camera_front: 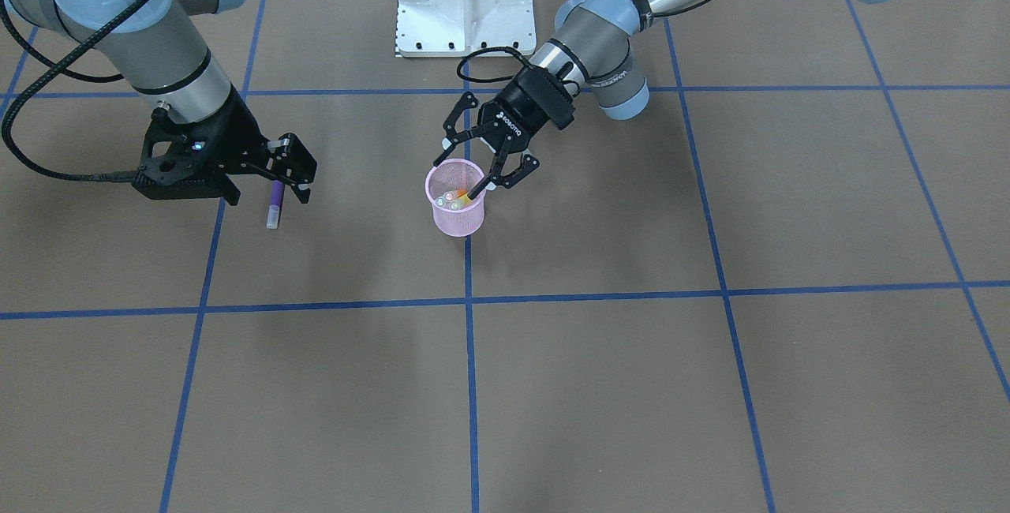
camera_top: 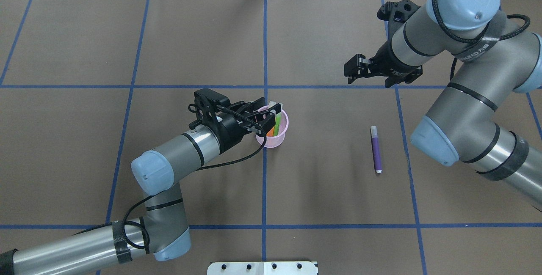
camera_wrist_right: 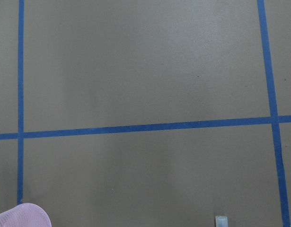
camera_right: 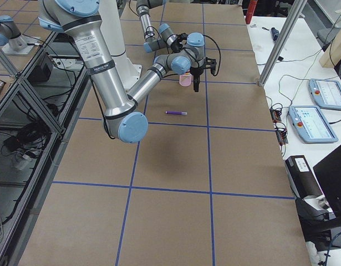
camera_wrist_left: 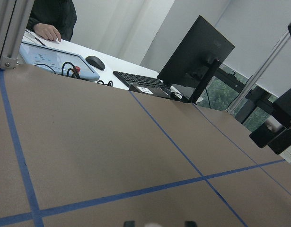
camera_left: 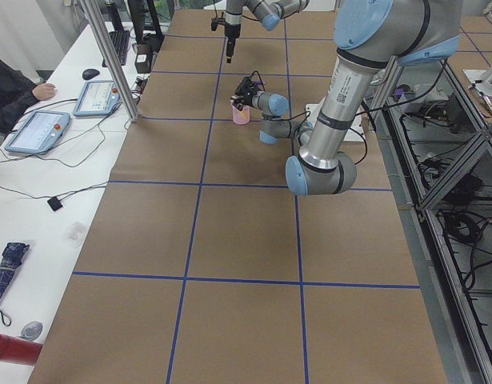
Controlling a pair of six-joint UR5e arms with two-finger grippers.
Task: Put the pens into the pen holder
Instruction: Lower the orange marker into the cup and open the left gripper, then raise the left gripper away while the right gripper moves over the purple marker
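- One pen is not yet collected: the purple pen point(camera_top: 375, 150) lies flat on the table point(camera_top: 330, 190), on the robot's right. It is well apart from the pen holder, with its pale cap end pointing away from the robot.
- It looks light and stiff, with a smooth round barrel that would likely roll or skid if nudged from one side.
- The safest hold is probably across the middle of the coloured barrel, fingers set crosswise to its length. A pinch on the cap end may let it swing.
- Slightly farther back, near the table's centre line, stands the pink wire-mesh pen holder point(camera_top: 274, 141), upright.
- It holds an orange pen point(camera_top: 269, 131), a green pen point(camera_top: 277, 125) and a third whose colour is unclear.
- The holder looks light and easily tipped or pushed, so the pen should go in steeply from above without leaning on the rim.
- The left gripper point(camera_front: 458, 177) hangs at the holder's mouth with its fingers spread apart, clamping nothing that can be made out.
- Farther still, the right gripper point(camera_top: 355, 71) hangs raised above the table, beyond the purple pen's cap end. Whether its fingers are parted or together cannot be told.
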